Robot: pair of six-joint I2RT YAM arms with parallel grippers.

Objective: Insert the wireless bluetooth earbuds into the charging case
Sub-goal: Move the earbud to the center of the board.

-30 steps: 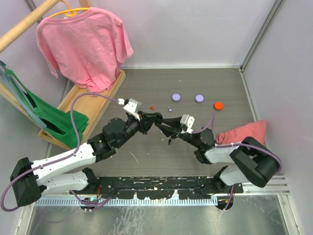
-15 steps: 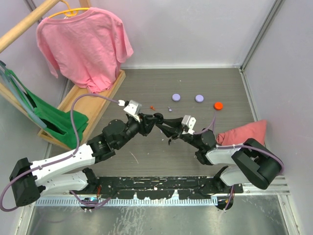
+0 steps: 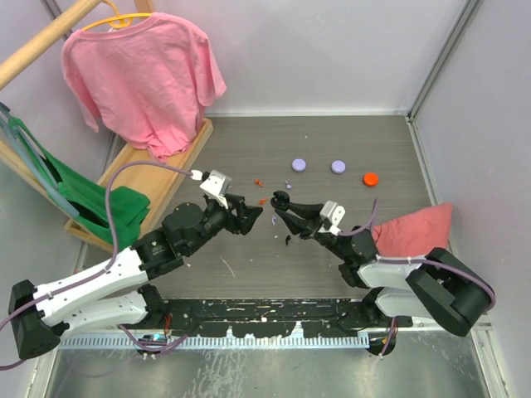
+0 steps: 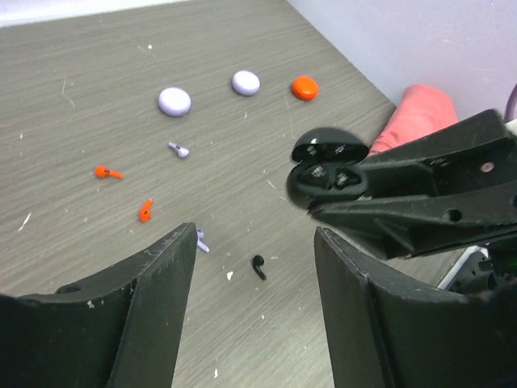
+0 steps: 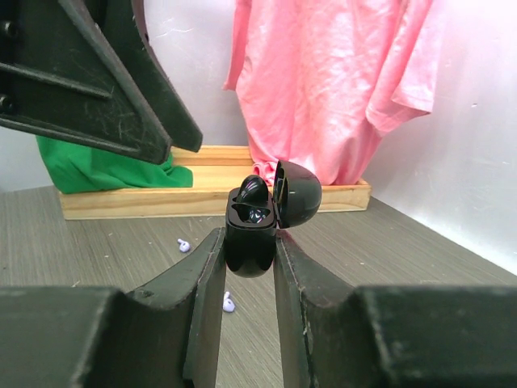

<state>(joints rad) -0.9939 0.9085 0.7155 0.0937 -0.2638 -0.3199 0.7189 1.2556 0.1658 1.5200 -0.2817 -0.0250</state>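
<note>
While the right end effector [image 5: 249, 242] grips the case [image 5: 258, 214] lid-open, likely for loading, the left end effector [image 4: 254, 242] gapes empty near the loose earbud [image 4: 258, 267] at the case's 6 o'clock.

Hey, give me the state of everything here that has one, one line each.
Charging case: lid open, held above the table.
Right pincer: shut on the charging case.
Left pincer: open, empty.
Black earbud: loose on the table.
Other earbud: sits in the case.
</note>
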